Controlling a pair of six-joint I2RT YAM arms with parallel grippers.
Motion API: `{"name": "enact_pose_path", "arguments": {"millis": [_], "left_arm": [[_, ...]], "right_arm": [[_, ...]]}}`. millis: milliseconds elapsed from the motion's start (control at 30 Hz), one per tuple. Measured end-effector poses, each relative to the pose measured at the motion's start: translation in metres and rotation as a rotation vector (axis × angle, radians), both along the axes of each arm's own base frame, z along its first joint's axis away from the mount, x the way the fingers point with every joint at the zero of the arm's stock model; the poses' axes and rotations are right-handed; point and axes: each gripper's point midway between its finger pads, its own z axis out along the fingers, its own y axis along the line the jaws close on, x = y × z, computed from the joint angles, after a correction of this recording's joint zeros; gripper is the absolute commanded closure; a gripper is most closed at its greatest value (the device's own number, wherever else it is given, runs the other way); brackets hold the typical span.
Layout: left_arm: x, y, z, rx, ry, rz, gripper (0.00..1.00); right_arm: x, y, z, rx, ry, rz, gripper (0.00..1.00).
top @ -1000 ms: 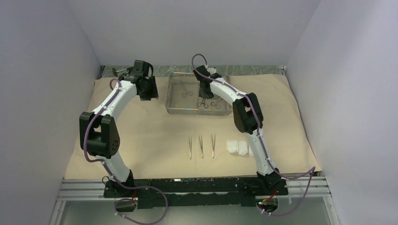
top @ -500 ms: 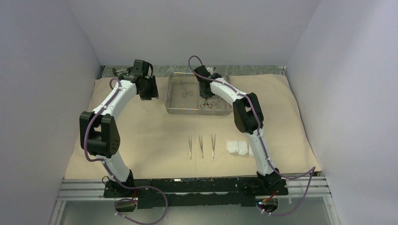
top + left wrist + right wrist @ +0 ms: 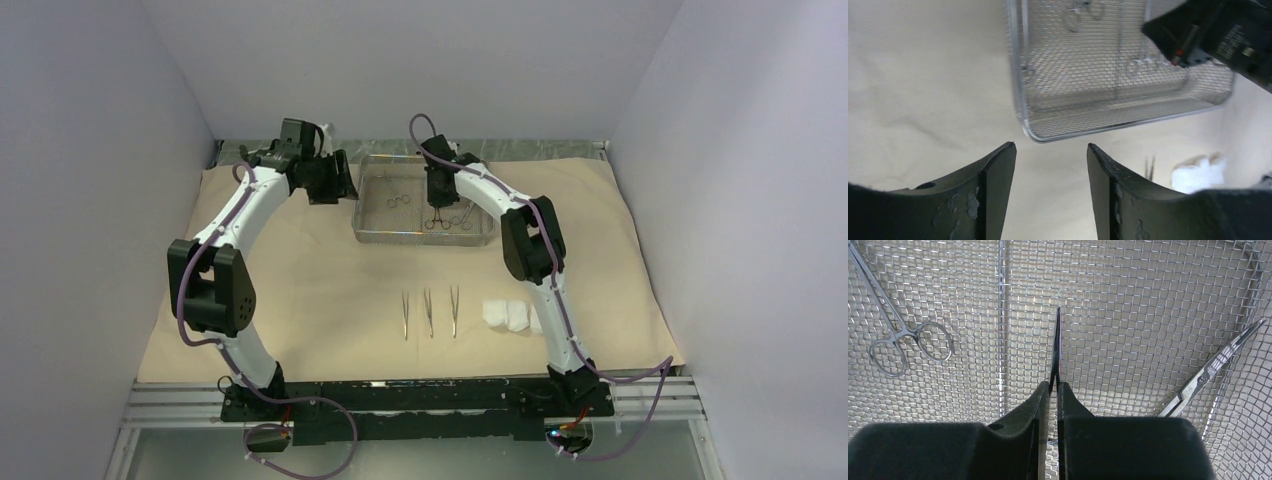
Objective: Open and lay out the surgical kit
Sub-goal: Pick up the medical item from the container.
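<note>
Right gripper (image 3: 1053, 390) of mine is pressed almost together, pinching a thin clamp (image 3: 1057, 347) that I see edge-on; it rises from between the fingers (image 3: 1040, 412) toward the middle of my right wrist view. Behind it is the floor of the wire-mesh tray (image 3: 1148, 300). A second clamp (image 3: 907, 332) lies flat on the mesh at the upper left of that view, its rings pointing down-right. A pair of scissors lies slanted at the right edge, close to the tray's wall.

From the top view, the tray sits in the upper middle of the frame on the tan wrap sheet (image 3: 300, 290). Three tweezers (image 3: 428, 313) lie side by side on the sheet in the lower middle, well apart from the tray. The white gauze pads (image 3: 507, 315) lie just to their right.

My left gripper (image 3: 1050, 147) is spread, with nothing between its fingers. It hangs over the sheet just beside the tray's corner, which fills the top of my left wrist view. In the top view it is just left of the tray.
</note>
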Motion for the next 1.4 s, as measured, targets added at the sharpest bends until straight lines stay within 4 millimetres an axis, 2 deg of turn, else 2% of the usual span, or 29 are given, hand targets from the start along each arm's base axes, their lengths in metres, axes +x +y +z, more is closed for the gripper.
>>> {"name": "enact_pose_path", "arguments": {"millis": [67,200,533,733,900,1000,1100,1267,1400], "left_arm": [[0.000,-0.011,0.005,-0.051,-0.009,-0.040,0.30],[0.002,-0.033,0.009,-0.152,-0.013,-0.118,0.26],[0.001,-0.091,-0.023,-0.271,0.073,-0.259,0.24],[0.011,-0.127,-0.027,-0.363,0.098,-0.317,0.23],[0.025,-0.146,-0.034,-0.428,0.118,-0.333,0.24],[0.026,-0.153,-0.043,-0.448,0.148,-0.331,0.26],[0.026,-0.159,-0.051,-0.467,0.184,-0.324,0.34],[0.026,-0.167,-0.052,-0.512,0.217,-0.318,0.58],[0.025,-0.172,-0.046,-0.549,0.225,-0.324,0.93]], "right_arm": [[0.001,0.001,0.001,0.019,0.002,-0.003,1.00],[0.003,0.001,0.006,0.055,0.004,-0.007,1.00],[0.014,0.002,0.038,0.159,-0.034,-0.018,1.00],[0.016,0.002,0.056,0.231,-0.040,-0.027,1.00],[0.015,0.006,0.074,0.296,-0.042,-0.027,1.00],[0.012,0.013,0.081,0.340,-0.032,-0.021,1.00],[0.009,0.018,0.086,0.377,-0.019,-0.017,1.00],[0.004,0.026,0.095,0.429,-0.008,-0.008,1.00],[0.000,0.029,0.101,0.458,-0.002,-0.007,1.00]]}}
